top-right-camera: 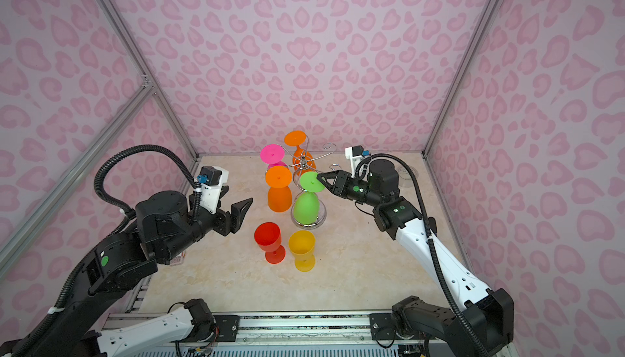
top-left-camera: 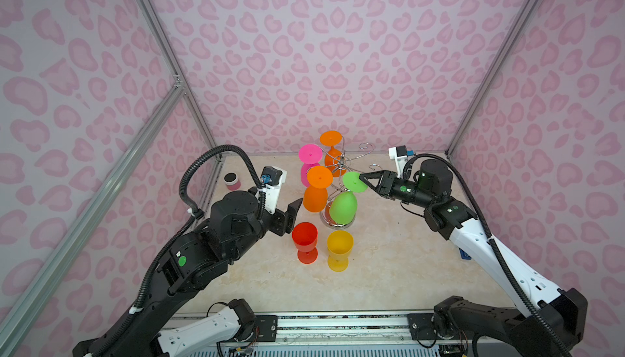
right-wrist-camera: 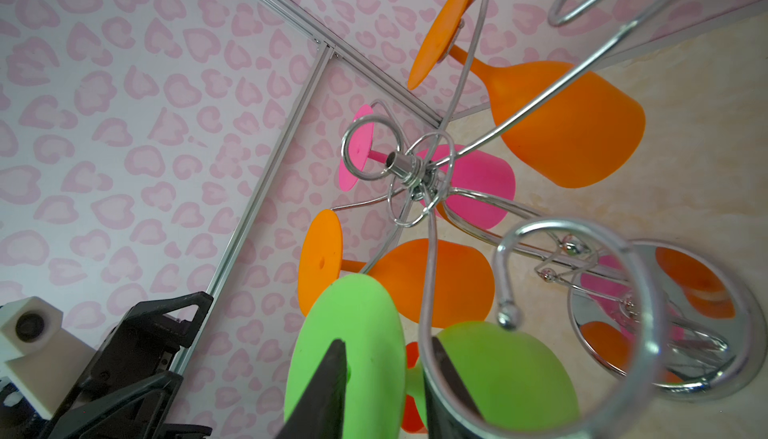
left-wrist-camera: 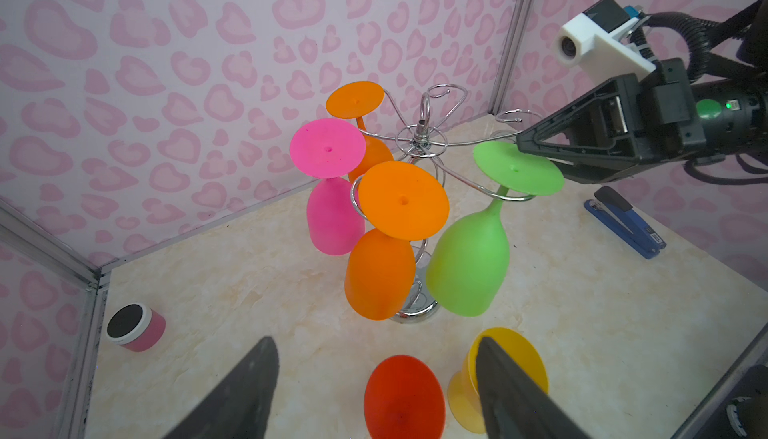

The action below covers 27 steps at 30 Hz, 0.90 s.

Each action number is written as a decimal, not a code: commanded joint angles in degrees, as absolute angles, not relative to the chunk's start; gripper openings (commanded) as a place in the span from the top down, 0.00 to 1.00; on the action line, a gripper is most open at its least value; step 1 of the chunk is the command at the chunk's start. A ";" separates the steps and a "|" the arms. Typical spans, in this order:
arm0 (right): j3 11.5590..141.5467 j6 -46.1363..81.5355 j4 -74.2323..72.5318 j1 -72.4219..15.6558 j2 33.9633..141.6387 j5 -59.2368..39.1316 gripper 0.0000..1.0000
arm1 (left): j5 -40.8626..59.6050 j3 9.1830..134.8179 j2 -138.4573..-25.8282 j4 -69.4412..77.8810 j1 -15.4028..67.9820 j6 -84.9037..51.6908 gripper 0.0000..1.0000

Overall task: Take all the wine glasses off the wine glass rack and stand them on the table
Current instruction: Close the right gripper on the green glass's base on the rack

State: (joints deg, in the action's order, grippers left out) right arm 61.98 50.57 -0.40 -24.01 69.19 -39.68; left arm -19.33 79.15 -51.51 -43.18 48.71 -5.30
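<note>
So, the green wine glass [top-left-camera: 343,207] hangs foot-up on the rack [top-left-camera: 341,162] at mid-frame, axis near vertical. Right gripper [top-left-camera: 361,178] is level with it from frame right, jaws straddling the foot disc; can't tell if clamped. Left gripper [left-wrist-camera: 376,343] is spread, empty, farther off. Way out is likely toward frame right.

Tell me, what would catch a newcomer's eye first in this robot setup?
Bright wine glasses stand out: a pink glass, a green glass and two orange glasses hang upside down from the shiny wine glass rack in the middle, while a red glass and a yellow glass stand upright in front of it. The right gripper reaches in with its jaws on either side of the green glass's foot. Pink patterned walls surround everything.
</note>
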 commanded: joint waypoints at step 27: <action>60.64 59.86 -13.56 -23.73 69.53 -45.04 1.00 | -19.00 78.13 -50.12 -41.11 48.53 -5.08 0.25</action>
